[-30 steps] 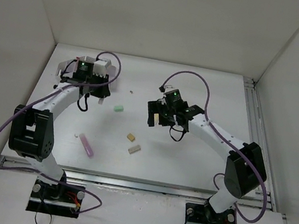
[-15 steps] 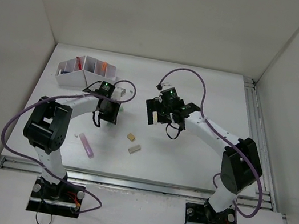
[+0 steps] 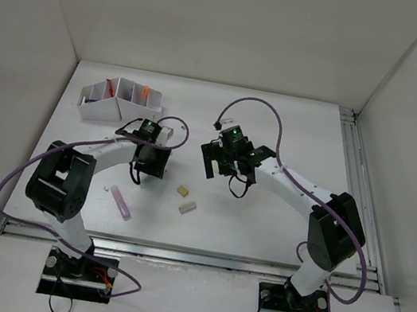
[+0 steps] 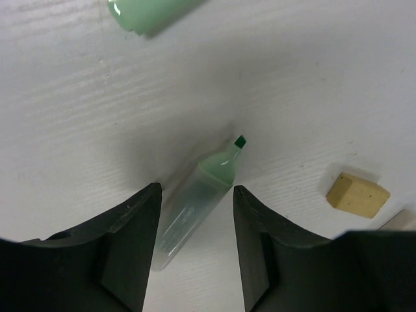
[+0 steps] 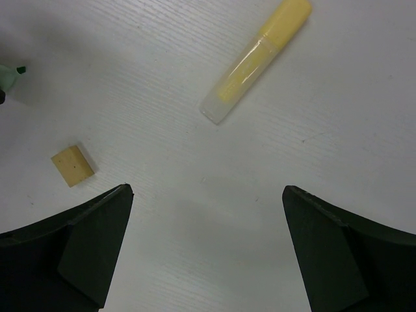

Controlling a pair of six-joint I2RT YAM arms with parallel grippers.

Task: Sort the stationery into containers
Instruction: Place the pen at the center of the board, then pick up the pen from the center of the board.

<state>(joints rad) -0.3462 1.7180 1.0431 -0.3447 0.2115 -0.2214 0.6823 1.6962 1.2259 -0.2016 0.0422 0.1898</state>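
An uncapped green marker with a clear barrel lies on the table between the fingers of my left gripper, close to the left finger. The jaws stand apart and do not clamp it. Its green cap lies farther off. My left gripper hovers just in front of the white organizer box, which holds red and orange items. My right gripper is wide open above bare table, with a yellow marker ahead of it. Tan erasers and a pink marker lie nearer the front.
White walls enclose the table on three sides. A metal rail runs along the right edge. Purple cables loop over both arms. A tiny white piece lies beside the pink marker.
My left arm carried the green marker from near the organizer box down to the table, and its jaws opened to release it. The right arm shifted slightly left and stayed open.
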